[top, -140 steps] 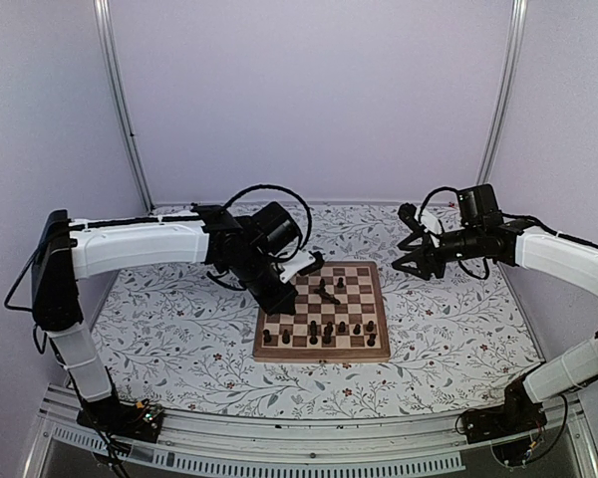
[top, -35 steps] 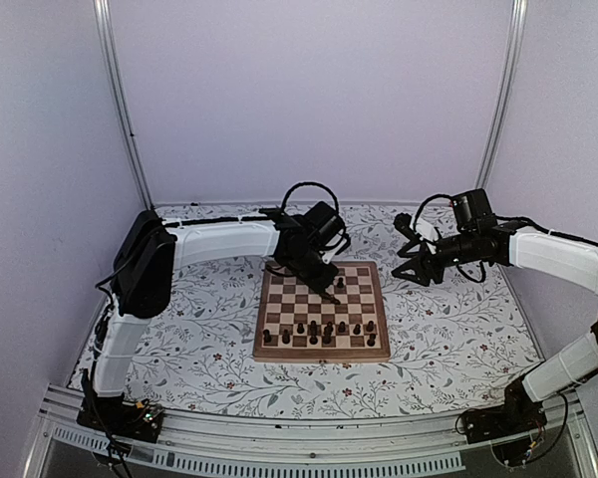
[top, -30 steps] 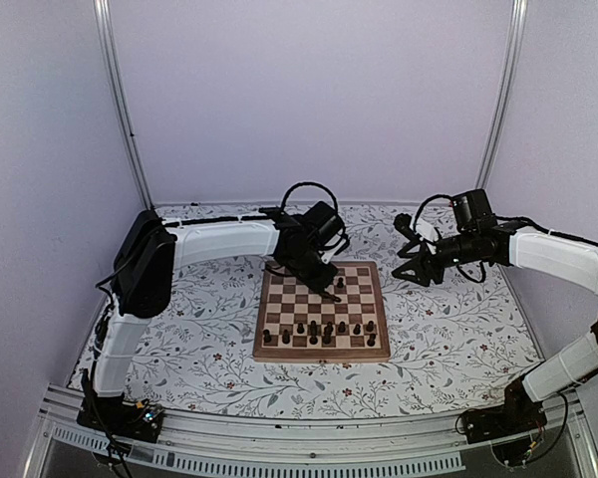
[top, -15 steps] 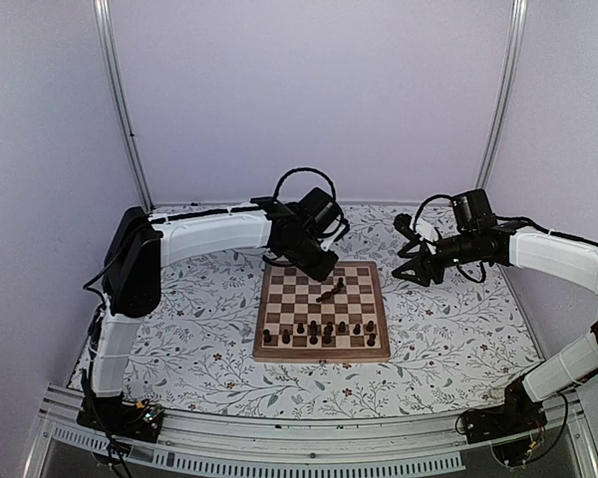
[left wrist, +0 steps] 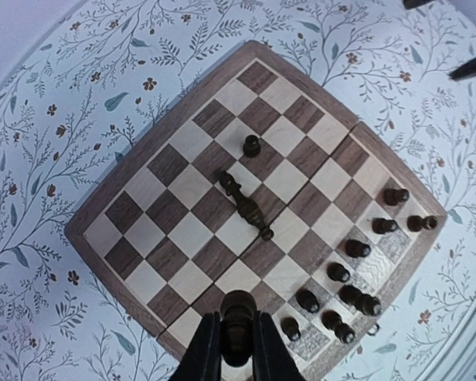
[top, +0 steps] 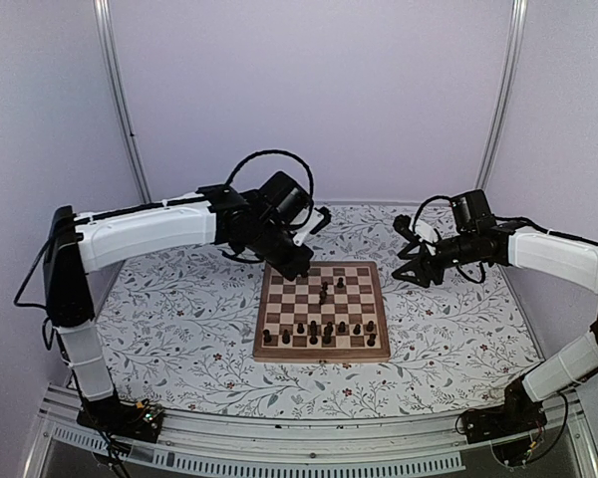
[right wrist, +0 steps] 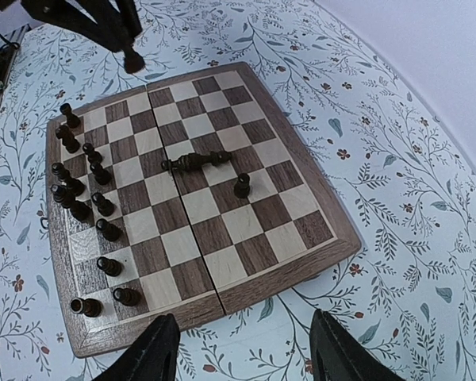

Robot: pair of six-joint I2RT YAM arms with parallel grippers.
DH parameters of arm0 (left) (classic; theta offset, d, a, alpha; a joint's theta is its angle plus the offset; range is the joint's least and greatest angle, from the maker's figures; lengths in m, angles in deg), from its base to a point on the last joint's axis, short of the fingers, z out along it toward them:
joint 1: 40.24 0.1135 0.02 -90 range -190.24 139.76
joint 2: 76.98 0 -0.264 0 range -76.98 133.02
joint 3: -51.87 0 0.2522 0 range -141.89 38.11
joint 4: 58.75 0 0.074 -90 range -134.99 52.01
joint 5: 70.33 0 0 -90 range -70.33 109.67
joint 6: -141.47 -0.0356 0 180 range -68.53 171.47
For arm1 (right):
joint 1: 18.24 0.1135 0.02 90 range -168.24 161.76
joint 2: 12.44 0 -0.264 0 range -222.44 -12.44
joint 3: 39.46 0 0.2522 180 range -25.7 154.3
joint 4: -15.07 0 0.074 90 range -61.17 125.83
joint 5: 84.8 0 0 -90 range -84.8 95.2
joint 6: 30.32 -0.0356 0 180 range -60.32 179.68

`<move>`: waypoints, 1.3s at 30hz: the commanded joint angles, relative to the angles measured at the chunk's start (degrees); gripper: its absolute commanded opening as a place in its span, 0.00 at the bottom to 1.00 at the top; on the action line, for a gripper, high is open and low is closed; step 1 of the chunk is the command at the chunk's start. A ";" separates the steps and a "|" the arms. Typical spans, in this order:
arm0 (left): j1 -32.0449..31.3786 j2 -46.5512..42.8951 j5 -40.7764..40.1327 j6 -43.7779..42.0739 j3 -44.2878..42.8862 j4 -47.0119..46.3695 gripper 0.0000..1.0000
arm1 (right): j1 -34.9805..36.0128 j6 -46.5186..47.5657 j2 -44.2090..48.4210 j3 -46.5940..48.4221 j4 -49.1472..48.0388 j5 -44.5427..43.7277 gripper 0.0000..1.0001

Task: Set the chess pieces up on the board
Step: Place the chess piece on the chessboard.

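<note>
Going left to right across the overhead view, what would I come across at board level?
Left fingers clamping a dark piece, toppled piece, lone upright piece, right fingers spread open.

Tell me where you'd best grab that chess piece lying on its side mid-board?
Probably its slim middle, between base and head. The fallen chess piece lies flat and slantwise across the board, so come straight down from above and close across its length. The nearest upright piece stands apart from it, leaving room.
</note>
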 commanded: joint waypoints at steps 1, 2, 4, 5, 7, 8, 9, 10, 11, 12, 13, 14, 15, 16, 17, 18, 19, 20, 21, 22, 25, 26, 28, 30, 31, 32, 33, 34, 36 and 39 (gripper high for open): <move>-2.00 -7.63 4.15 -0.87 6.10 1.28 0.11 | -0.04 0.49 -1.02 -0.39 0.44 0.27 0.60; -2.35 -8.63 4.88 -0.59 7.12 1.48 0.11 | 0.04 0.49 -1.17 -0.34 0.51 0.34 0.60; -3.38 -9.74 5.69 -0.14 9.03 1.46 0.11 | 0.09 0.49 -1.25 -0.22 0.57 0.55 0.60; -4.00 -10.04 5.71 -0.03 9.84 1.48 0.11 | 0.08 0.49 -1.35 -0.14 0.62 0.69 0.60; -5.31 -10.13 7.49 0.06 11.29 1.46 0.11 | 0.01 0.49 -1.36 -0.12 0.69 0.73 0.60; -5.96 -9.92 7.59 -0.03 11.77 1.42 0.11 | -0.02 0.49 -1.36 -0.12 0.69 0.74 0.60; -6.61 -9.62 7.34 -0.25 12.13 1.19 0.12 | 0.04 0.45 -1.36 -0.12 0.64 0.74 0.60; -7.43 -9.34 6.85 -0.52 12.16 1.04 0.12 | 0.05 0.41 -1.41 -0.12 0.65 0.78 0.60; -8.72 -8.92 6.40 -0.91 11.83 0.90 0.12 | 0.02 0.41 -1.38 -0.12 0.66 0.82 0.60; -9.66 -8.41 6.34 -1.20 11.12 0.67 0.12 | 0.04 0.41 -1.41 -0.12 0.71 0.76 0.60; -10.56 -7.59 6.33 -1.53 10.15 0.36 0.12 | 0.06 0.41 -1.44 -0.12 0.76 0.69 0.60; -11.43 -6.77 6.33 -1.78 9.12 0.06 0.12 | 0.05 0.41 -1.52 -0.12 0.80 0.65 0.60; -12.16 -5.94 6.48 -1.95 7.55 -0.21 0.12 | 0.08 0.41 -1.53 -0.12 0.81 0.58 0.60; -12.89 -5.12 6.62 -2.29 6.36 -0.38 0.12 | 0.03 0.41 -1.54 -0.12 0.82 0.41 0.60; -13.53 -4.09 6.67 -2.66 5.21 -0.46 0.12 | 0.06 0.41 -1.54 -0.12 0.81 0.32 0.60; -14.04 -2.97 6.68 -3.00 4.11 -0.36 0.12 | 0.00 0.41 -1.54 -0.19 0.88 0.23 0.60; -14.42 -1.87 6.49 -3.32 3.16 -0.38 0.12 | 0.09 0.48 -1.54 -0.21 0.79 0.17 0.60; -14.73 -0.72 6.35 -3.65 2.33 -0.34 0.12 | 0.04 0.49 -1.51 -0.21 0.77 0.13 0.60; -14.97 0.38 6.33 -4.01 1.50 -0.24 0.12 | 0.02 0.49 -1.40 -0.21 0.79 0.06 0.60; -15.09 1.62 5.25 -4.36 0.77 -0.02 0.12 | 0.04 0.49 -1.37 -0.21 0.80 -0.03 0.60; -15.47 5.19 2.92 -5.35 -1.85 1.34 0.12 | -0.04 0.49 -1.28 -0.29 0.77 -0.14 0.60; -15.60 6.24 2.23 -5.64 -2.67 1.78 0.12 | 0.03 0.57 -1.28 -0.30 0.73 -0.19 0.60; -15.75 8.00 1.21 -6.34 -3.99 2.40 0.11 | 0.03 0.65 -1.34 -0.30 0.75 -0.23 0.60; -15.76 9.15 1.01 -6.77 -4.87 2.46 0.11 | 0.02 0.71 -1.44 -0.38 0.77 -0.36 0.60; -15.80 9.54 1.03 -6.78 -5.28 2.43 0.11 | -0.03 0.75 -1.49 -0.38 0.74 -0.47 0.60; -15.84 9.97 1.38 -6.79 -5.63 2.48 0.11 | 0.01 0.83 -1.53 -0.38 0.75 -0.49 0.60; -15.85 10.22 1.58 -6.79 -5.93 2.44 0.11 | -0.03 0.89 -1.61 -0.38 0.73 -0.49 0.60; -15.85 10.48 1.68 -6.79 -6.28 2.43 0.11 | -0.03 0.93 -1.67 -0.38 0.73 -0.49 0.60; -15.85 11.10 2.00 -6.79 -6.67 2.27 0.11 | -0.05 0.93 -1.71 -0.38 0.74 -0.51 0.60; -15.89 11.80 2.72 -6.79 -6.91 1.93 0.11 | 0.06 1.02 -1.71 -0.38 0.79 -0.52 0.60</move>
